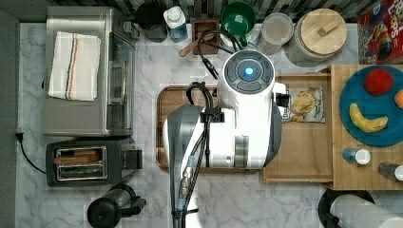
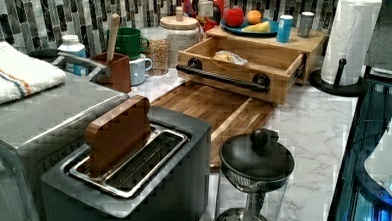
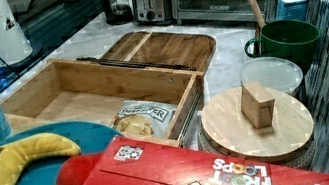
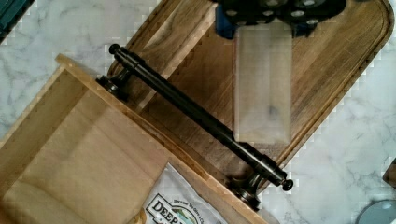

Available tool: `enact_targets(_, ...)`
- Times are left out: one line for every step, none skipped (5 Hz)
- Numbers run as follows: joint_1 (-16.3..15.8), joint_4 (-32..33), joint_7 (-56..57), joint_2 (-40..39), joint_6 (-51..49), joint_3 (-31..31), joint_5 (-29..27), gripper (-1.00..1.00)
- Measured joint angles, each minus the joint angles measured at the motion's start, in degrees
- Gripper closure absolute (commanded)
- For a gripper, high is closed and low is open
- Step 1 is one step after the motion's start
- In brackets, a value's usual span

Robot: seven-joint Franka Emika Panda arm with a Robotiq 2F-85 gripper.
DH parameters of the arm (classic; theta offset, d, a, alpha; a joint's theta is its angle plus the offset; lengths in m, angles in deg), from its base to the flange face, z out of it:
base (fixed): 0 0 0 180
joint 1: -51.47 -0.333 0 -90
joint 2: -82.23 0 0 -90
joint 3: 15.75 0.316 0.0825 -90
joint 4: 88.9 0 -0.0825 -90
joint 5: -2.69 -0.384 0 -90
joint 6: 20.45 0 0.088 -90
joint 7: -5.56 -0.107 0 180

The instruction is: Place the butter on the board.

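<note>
— Where is the gripper (image 4: 262, 14)?

— Above the board (image 4: 336, 70). In the wrist view its dark body hangs over the brown wood, inside the grooved rim. In the top view the white arm (image 1: 237, 118) covers most of that board.

— Is it wide or narrow?

— Narrow, nearly closed. A pale block (image 4: 264, 84) reaches out from under the gripper, blurred and half see-through, with the wood grain showing behind it.

— Is that the butter?

— I cannot say. It is the right colour and shape, but too blurred to name. It sits straight below the gripper, over the board, and it does not touch the wood.

— What else is near the gripper?

— The open drawer (image 4: 70, 154), of lighter wood, just beside it. Its dark handle (image 4: 196, 114) runs across the board's edge, between the gripper and the inside of the drawer. The end of the pale block comes close to that handle.

— Anything in the drawer?

— A bag of chips (image 4: 187, 210) lies flat on the drawer's floor, further from the gripper than the handle.

— And around the board?

— The marble counter (image 4: 336, 154) on the open sides. The toaster oven (image 1: 85, 71) and the toaster (image 1: 88, 161) stand well apart from the gripper, on the far side of the board from the drawer. Past the drawer a blue plate (image 1: 375, 137) holds a banana (image 1: 368, 123).
</note>
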Motion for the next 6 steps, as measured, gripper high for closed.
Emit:
enact_targets(0.57, 0.67, -0.01, 0.00, 0.00, 0.57, 0.18, 1.00)
enact_targets(0.60, 2.97, -0.89, 0.20, 2.48, 0.62, 0.65, 1.00)
enact_targets(0.59, 5.88, -7.02, 0.51, 5.39, 0.99, 1.64, 1.00)
enact_targets(0.63, 10.24, -17.92, 1.85, 9.01, 2.41, 1.82, 1.00)
enact_targets(0.33, 17.18, -27.53, 5.16, 15.35, 5.09, 2.73, 1.00)
enact_targets(-0.44, 23.89, -32.09, 9.11, 16.58, 8.44, 2.89, 1.00)
